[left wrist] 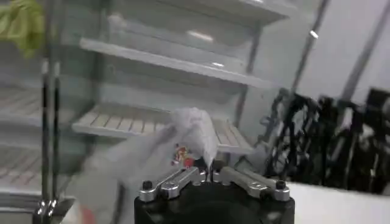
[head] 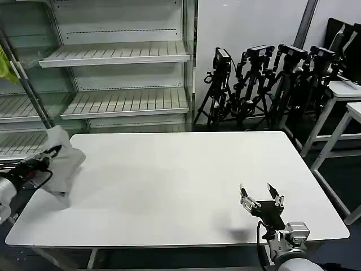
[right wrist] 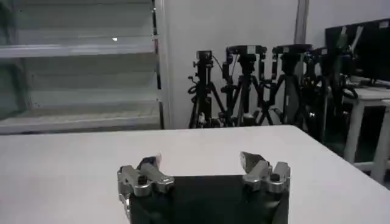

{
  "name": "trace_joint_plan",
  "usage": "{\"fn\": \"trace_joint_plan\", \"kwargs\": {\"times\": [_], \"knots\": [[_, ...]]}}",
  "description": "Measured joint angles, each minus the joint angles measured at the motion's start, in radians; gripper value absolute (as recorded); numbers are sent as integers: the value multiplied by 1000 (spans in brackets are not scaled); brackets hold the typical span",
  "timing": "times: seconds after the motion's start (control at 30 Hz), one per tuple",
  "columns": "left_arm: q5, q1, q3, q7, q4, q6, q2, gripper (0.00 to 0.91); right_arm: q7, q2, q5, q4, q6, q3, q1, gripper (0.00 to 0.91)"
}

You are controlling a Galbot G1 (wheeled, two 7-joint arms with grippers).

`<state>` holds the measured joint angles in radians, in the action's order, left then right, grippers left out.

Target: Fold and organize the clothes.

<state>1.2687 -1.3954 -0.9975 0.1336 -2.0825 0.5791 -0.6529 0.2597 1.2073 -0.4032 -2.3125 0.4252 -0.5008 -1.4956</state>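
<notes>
The big white table is bare in the middle. Behind it stand white shelves and black tripods. At the table's left edge, the left gripper pinches the grey shirt, holding it up bunched. The right gripper waits near the front edge, fingers spread wide.

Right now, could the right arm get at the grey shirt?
Probably not easily: the shirt hangs bunched in the left gripper at the table's far left edge, while the open right gripper sits near the right front.
</notes>
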Motion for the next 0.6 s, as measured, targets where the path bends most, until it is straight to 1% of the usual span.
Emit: {"fn": "trace_joint_plan", "kwargs": {"times": [0.13, 0.37, 0.5, 0.6], "knots": [[-147, -11, 103, -5, -27, -3, -31, 50, -1, 10, 12, -2, -4, 4, -6, 907], [-391, 61, 414, 5, 8, -3, -151, 50, -1, 30, 42, -14, -7, 5, -30, 907], [-459, 127, 564, 14, 23, -2, -225, 50, 1, 33, 54, -22, -6, -3, -47, 907], [-472, 176, 642, 29, 35, -1, -275, 50, 1, 37, 62, -25, -6, -10, -59, 907]]}}
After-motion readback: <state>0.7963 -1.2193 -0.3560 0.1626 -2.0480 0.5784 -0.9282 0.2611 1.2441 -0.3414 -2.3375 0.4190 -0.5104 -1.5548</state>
